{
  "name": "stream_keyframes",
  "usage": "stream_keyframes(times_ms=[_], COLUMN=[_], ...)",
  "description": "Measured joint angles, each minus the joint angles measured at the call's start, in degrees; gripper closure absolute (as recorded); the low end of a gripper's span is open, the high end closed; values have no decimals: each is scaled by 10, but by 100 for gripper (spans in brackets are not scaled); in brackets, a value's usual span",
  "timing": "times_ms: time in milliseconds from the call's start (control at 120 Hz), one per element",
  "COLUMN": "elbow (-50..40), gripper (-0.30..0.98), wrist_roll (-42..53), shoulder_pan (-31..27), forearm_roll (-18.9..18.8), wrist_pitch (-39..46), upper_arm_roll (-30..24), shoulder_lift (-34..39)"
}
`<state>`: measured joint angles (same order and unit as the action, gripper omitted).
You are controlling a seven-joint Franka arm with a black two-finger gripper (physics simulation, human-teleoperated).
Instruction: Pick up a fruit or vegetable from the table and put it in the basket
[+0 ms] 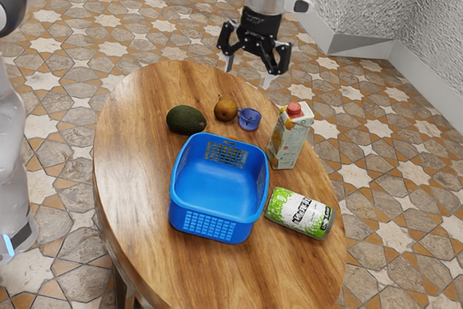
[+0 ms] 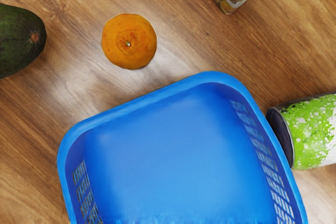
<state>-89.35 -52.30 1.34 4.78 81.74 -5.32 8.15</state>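
On the table (image 1: 134,179), the avocado (image 1: 186,119) is seen to the exterior view's near left of the gripper (image 1: 248,77), jaws spread wide.

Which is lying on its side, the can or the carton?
The green-and-white can, beside the blue basket; the red-capped carton stands upright.

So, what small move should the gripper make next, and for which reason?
I would probably bring the open gripper over the avocado before lowering. Its fingers stand apart with nothing between them, the avocado lies on the table beside the basket, and the basket is empty.
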Motion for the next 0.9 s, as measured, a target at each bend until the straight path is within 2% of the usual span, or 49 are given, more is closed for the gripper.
stream_keyframes(times_ms=[192, 392, 542, 675, 800, 900], elbow=[-19, -25, -27, -75, -152, -182], gripper=[0, 0, 0, 0, 0, 0], wrist_roll=[-108, -198, -266, -322, -372, -420], shoulder_pan=[-16, -80, -98, -137, -124, -120], forearm_roll=[-5, -3, -2, 6, 22, 38], wrist_pitch=[-19, -27, -15, 26, 90, 134], upper_arm_roll=[-8, 33, 96, 122, 125, 126], shoulder_lift=[3, -23, -30, -35, -21, -10])
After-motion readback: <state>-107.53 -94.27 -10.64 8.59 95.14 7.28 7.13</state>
